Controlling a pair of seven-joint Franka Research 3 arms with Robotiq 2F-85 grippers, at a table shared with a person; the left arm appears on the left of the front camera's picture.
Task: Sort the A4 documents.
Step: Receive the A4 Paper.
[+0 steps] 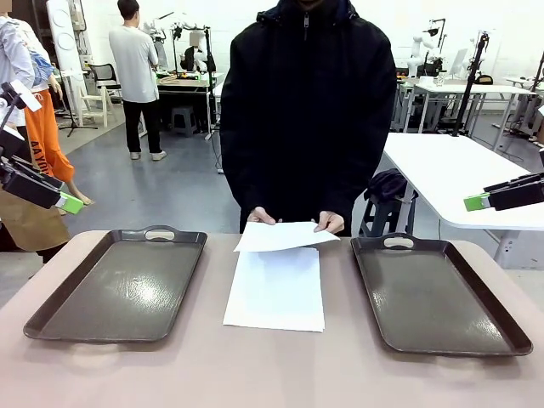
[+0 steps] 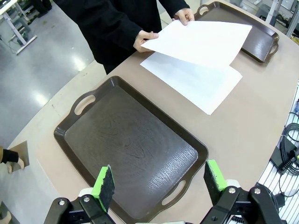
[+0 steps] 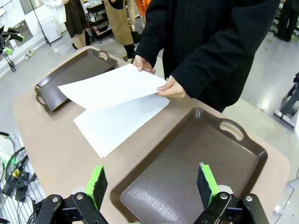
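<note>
Between 2 trays (image 1: 119,289), A4 documents (image 1: 276,293), perhaps stacked, top sheet (image 1: 285,235) in person's hands (image 1: 259,218), jaws apart, well clear

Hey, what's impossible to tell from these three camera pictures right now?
Stack of documents: sheet count, all views, edges too thin to separate.
Lifted sheet: underside, all views, it faces down.
Stack's far end: front view, covered by the lifted sheet.

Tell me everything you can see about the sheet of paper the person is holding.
The held sheet is plain white, blank-looking, thin and rectangular. The person's hands grip its far edge, one near each corner, holding it roughly level, raised over the other white paper lying on the table.
</note>
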